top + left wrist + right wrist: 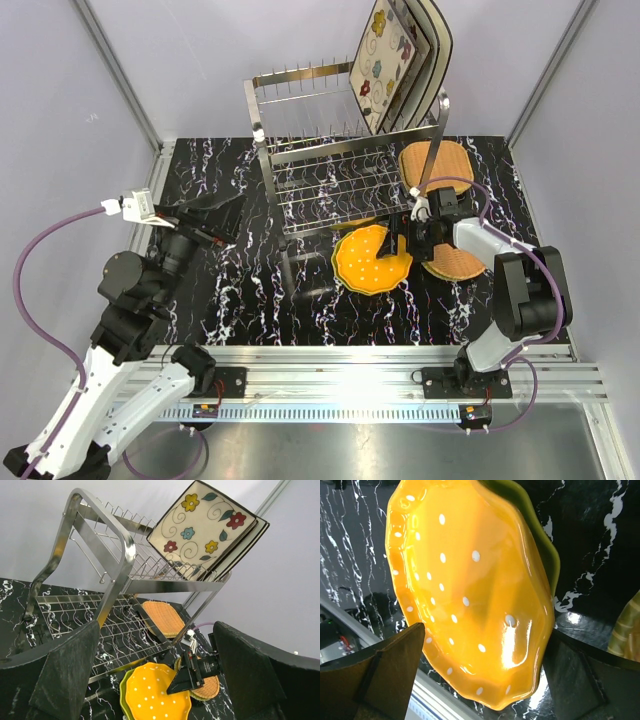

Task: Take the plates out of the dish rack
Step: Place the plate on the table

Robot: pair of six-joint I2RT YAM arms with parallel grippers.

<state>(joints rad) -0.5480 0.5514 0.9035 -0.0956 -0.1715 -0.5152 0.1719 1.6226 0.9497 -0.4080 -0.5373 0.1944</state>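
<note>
The steel dish rack (pixel 310 170) stands at the back middle, also in the left wrist view (pixel 115 535). Square cream flower plates (pixel 385 60) lean on its upper tier at the right (pixel 202 527). An orange scalloped plate (pixel 372 258) lies on a yellow-green plate (pixel 336 255) in front of the rack. One tan woven plate (pixel 440 162) lies behind the rack's right leg, and another (pixel 455 265) lies under my right arm. My right gripper (pixel 400 243) is open, its fingers either side of the orange plate's right edge (pixel 470 580). My left gripper (pixel 205 218) is open and empty, raised left of the rack.
A black marbled mat (pixel 240 290) covers the table. An aluminium rail (pixel 400 365) runs along the near edge. Grey enclosure walls stand close on the left, right and back. Purple cables (pixel 40 260) loop from both arms.
</note>
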